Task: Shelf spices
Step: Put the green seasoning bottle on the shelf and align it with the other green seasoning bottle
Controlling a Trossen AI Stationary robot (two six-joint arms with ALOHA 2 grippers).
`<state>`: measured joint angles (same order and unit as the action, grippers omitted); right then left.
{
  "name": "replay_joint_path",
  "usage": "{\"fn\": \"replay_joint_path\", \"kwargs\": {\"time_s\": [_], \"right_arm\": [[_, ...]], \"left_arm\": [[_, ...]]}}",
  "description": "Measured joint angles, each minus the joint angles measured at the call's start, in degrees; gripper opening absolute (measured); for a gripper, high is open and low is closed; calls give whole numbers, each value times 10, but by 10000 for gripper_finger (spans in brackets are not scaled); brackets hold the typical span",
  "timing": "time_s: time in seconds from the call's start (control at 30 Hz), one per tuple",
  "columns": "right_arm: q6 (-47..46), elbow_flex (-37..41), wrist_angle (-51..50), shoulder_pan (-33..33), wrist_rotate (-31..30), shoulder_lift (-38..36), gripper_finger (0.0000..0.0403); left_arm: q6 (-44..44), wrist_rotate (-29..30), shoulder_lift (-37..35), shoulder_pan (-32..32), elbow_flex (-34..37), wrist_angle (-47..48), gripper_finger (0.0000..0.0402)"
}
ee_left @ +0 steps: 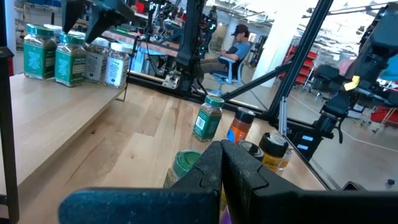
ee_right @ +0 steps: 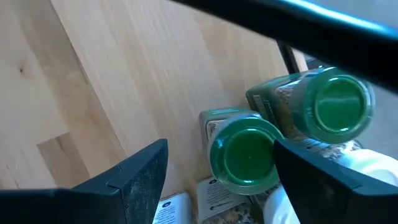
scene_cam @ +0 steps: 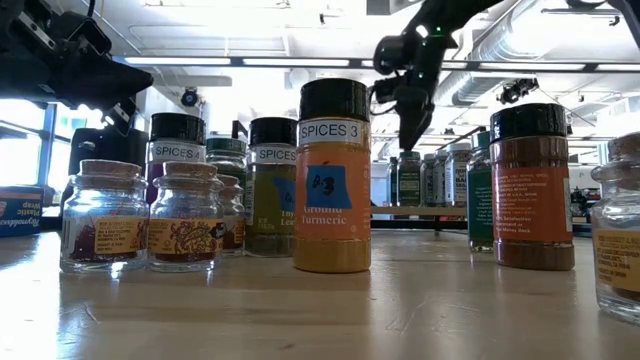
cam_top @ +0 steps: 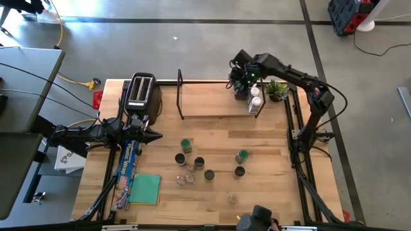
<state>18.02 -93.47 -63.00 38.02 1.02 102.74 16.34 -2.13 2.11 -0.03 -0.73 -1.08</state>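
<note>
The right arm reaches from the right edge toward the upper centre of the high view, its gripper [ee_right: 221, 168] pointing down with fingers spread wide. The left arm lies at the left, its gripper [cam_top: 154, 134] closed.

From above I see my right gripper [cam_top: 242, 82] over the shelf's [cam_top: 212, 109] right end, beside two white-lidded jars [cam_top: 255, 101] and a potted plant [cam_top: 277, 89]. My left gripper [cam_top: 154, 134] sits by the toaster [cam_top: 140, 91]. More jars [cam_top: 212, 165] stand mid-table.
</note>
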Motion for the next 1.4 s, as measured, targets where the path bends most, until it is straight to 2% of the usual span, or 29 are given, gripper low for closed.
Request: {"fn": "replay_joint_path", "kwargs": {"time_s": [0.17,0.4,0.8,1.03,1.4], "right_arm": [[0,-1,0,2,-2,3,271],[7,-1,0,8,8,3,220],[135,-1,-4,10,29,3,134],[211,-1,-4,10,19,4,122],[245,0,16,10,-15,5,122]], "left_arm": [[0,0,0,0,0,0,0],[0,0,0,0,0,0,0],[0,0,0,0,0,0,0],[0,0,0,0,0,0,0],[0,0,0,0,0,0,0]]}}
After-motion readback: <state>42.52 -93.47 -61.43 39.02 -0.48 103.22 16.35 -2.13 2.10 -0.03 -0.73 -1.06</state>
